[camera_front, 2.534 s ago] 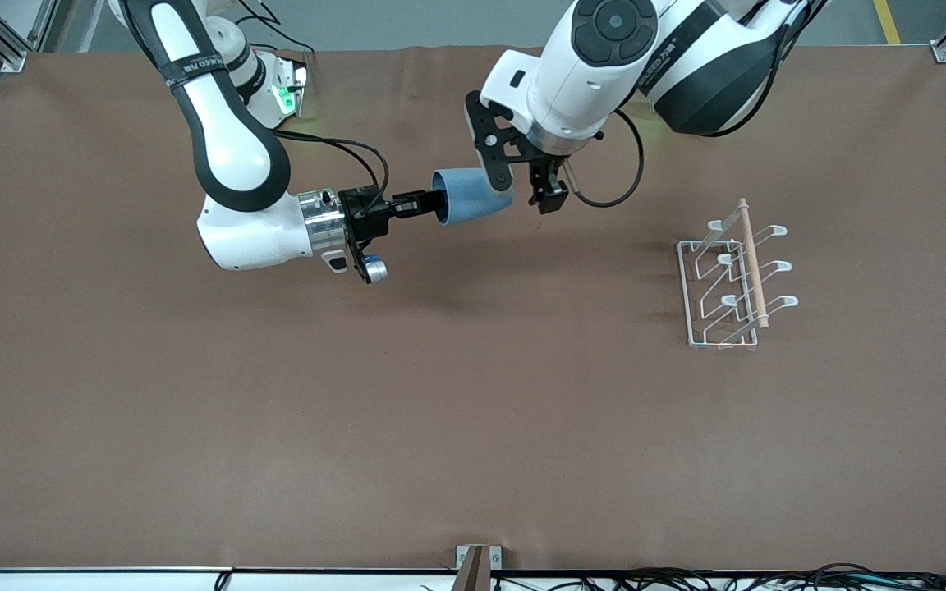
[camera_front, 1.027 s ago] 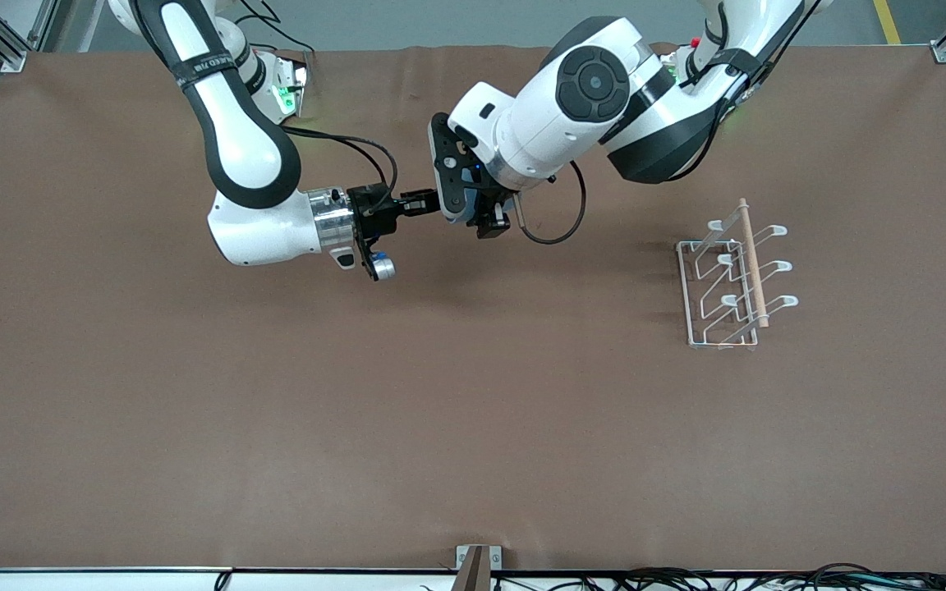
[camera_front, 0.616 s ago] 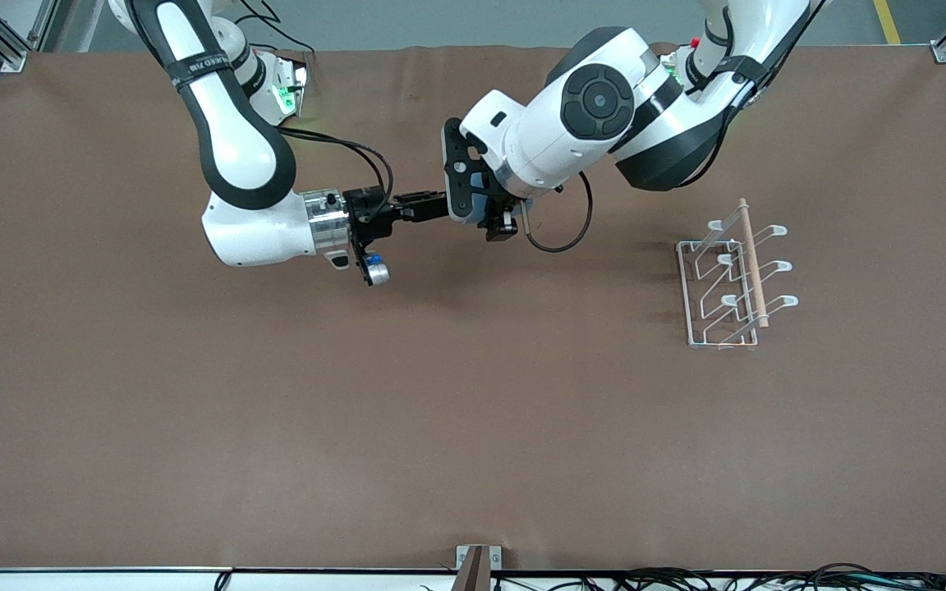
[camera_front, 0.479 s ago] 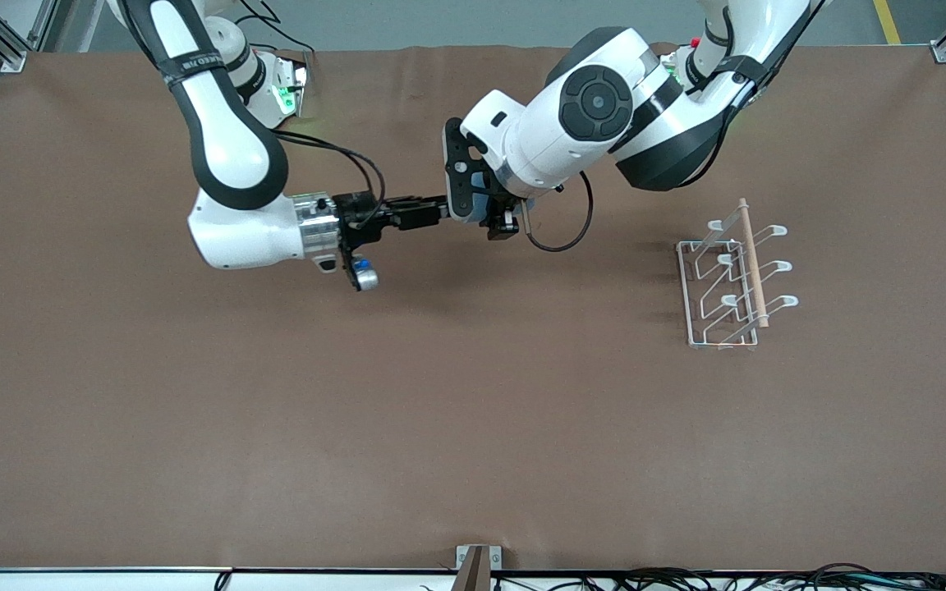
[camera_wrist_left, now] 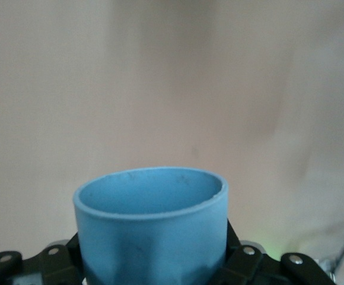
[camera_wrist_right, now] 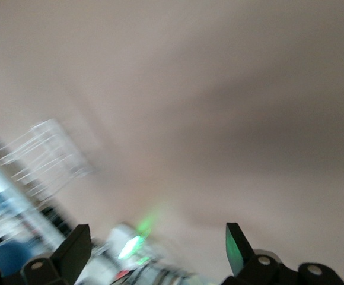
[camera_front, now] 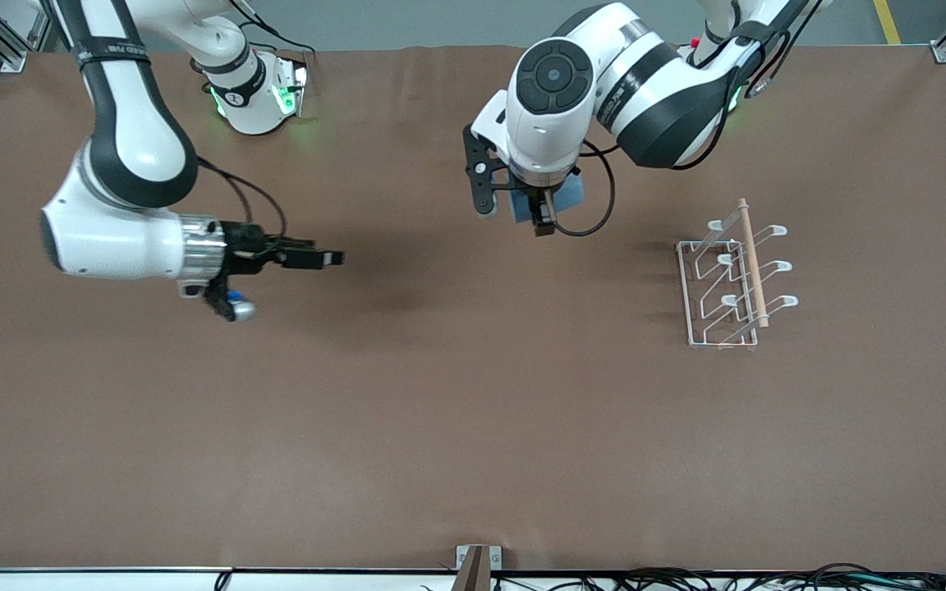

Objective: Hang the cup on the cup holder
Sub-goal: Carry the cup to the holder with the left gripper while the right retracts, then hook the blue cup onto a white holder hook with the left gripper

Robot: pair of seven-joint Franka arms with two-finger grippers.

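Note:
The dusty blue cup (camera_front: 572, 194) is held in my left gripper (camera_front: 540, 215), up in the air over the table's middle, toward the robots' bases. In the left wrist view the cup (camera_wrist_left: 151, 228) fills the space between the jaws of my left gripper (camera_wrist_left: 151, 264), its open mouth pointing away from the hand. The white wire cup holder (camera_front: 727, 283) with its wooden rod stands on the table toward the left arm's end, with nothing on its prongs. My right gripper (camera_front: 327, 259) is open and empty over the table toward the right arm's end; its fingers (camera_wrist_right: 74, 252) stand wide apart.
The brown table mat (camera_front: 473, 427) lies bare round the cup holder. The cup holder shows blurred in the right wrist view (camera_wrist_right: 41, 155). A small metal bracket (camera_front: 477, 565) sits at the table's near edge.
My right gripper let go of the cup and drew back toward the right arm's end. My left gripper closed on the cup, turned, and carried it a little toward the cup holder.

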